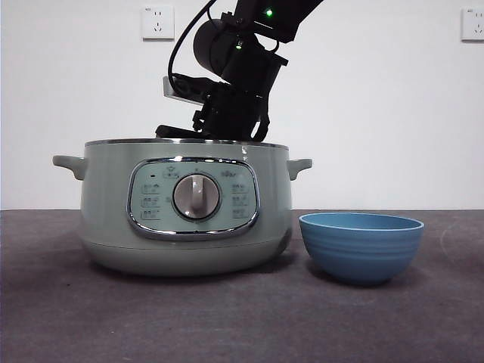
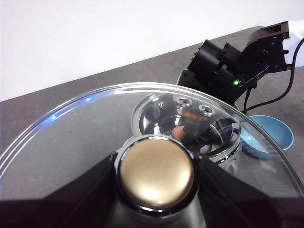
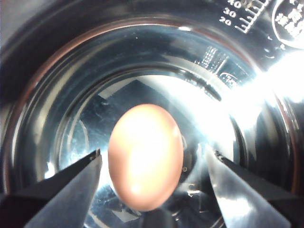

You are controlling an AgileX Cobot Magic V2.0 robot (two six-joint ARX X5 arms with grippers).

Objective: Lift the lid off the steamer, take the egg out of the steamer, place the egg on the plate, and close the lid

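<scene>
**Right hand poised over the egg inside the open steamer**

The right hand [image 3: 152, 190] is down inside the steamer [image 1: 106, 197], its two jaws spread wide and standing either side of the egg [image 3: 145, 156] without touching it. The egg lies on the shiny metal floor of the pot, roughly midway between the jaws. In the judgement of this moment, the step is the grasp: the hand should sink a little further so the jaws bracket the widest part of the egg, then close slowly and squarely, since a smooth rounded shell can squirt out sideways or crack under a hard pinch. A straight vertical lift afterwards should keep the arm clear of the pot's rim.

The left hand [image 2: 156, 178] is clenched on the knob [image 2: 156, 175] of the lid [image 2: 71, 142] and holds it up and off the pot, tilted; through the glass the open pot and the other arm show below. It needs only to hold steady and out of the way.

The steamer holds just the one egg. Beside it on the desk [image 1: 227, 318], toward the right edge in the front view, stands a blue bowl [image 1: 361, 246]; its inside, seen in the left wrist view, looks empty. This bowl is the plate for the egg.
</scene>
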